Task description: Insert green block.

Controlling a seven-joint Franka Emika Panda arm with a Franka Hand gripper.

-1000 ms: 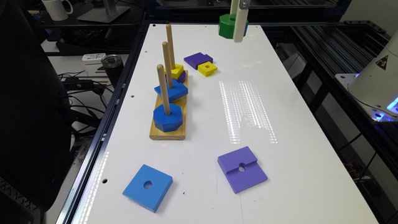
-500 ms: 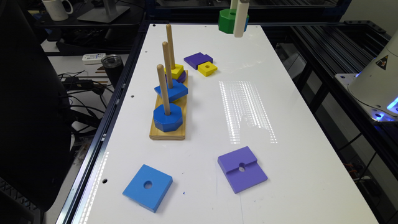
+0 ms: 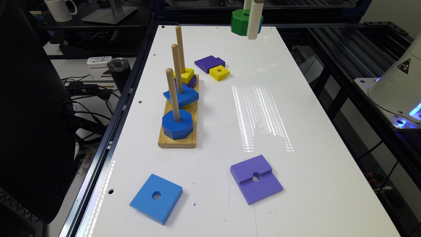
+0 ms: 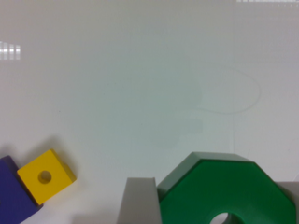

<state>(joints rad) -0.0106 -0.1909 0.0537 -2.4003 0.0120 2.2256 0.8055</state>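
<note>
Nearest us on the white table [image 3: 296, 184] we count two flat squares, one blue [image 3: 156, 198], one purple [image 3: 256, 178]. Then one wooden base [image 3: 179, 140] with three pegs. Farthest, above the far edge, the claw [image 3: 252, 19] grips the single green octagonal wooden block [image 4: 224, 191] aloft.

Wrist view crops the green block [image 4: 224, 191] and a purple block [image 4: 11, 196] beside it — arm cut off above
</note>
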